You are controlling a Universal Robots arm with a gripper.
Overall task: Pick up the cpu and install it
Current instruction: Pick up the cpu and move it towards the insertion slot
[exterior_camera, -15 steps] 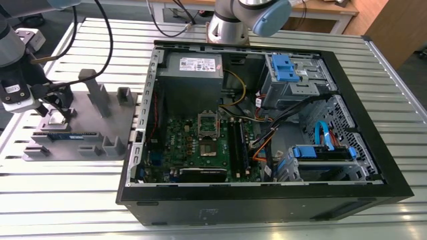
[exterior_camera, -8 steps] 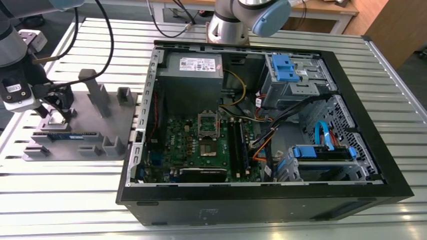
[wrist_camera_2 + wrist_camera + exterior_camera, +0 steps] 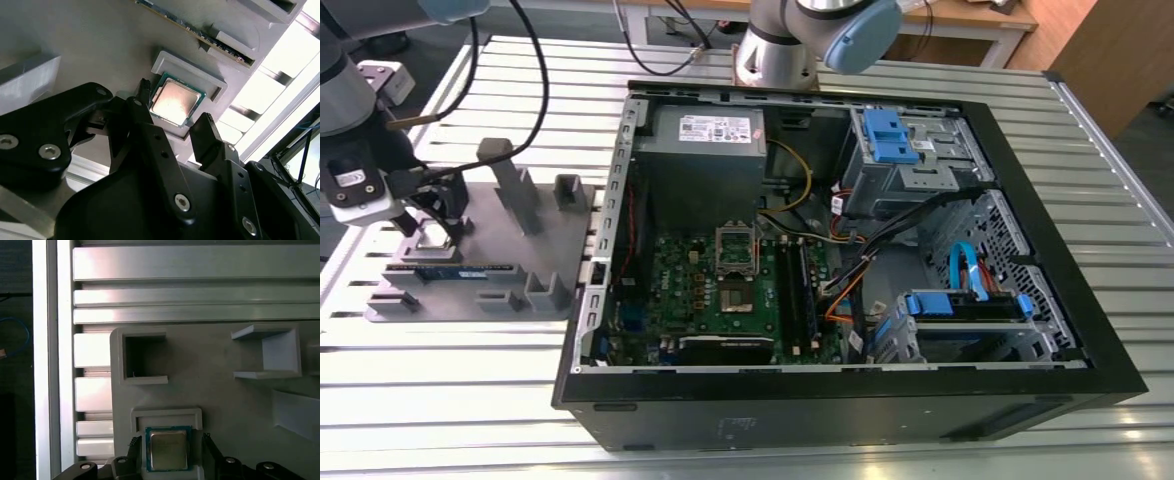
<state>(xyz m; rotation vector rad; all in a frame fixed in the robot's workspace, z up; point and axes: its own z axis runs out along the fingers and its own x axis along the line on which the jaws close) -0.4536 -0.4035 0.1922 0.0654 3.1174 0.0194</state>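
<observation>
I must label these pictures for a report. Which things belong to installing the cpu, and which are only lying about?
Job in hand: cpu, gripper, motherboard.
Lying about: memory stick, power supply.

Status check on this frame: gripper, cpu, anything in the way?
Gripper open, straddling cpu. Cpu flat in its pocket on the grey fixture, not yet lifted. Nothing blocking the grasp.

Soft, probably overhead light glares off the cpu, and table slats blow out white in the second wrist view.
</observation>
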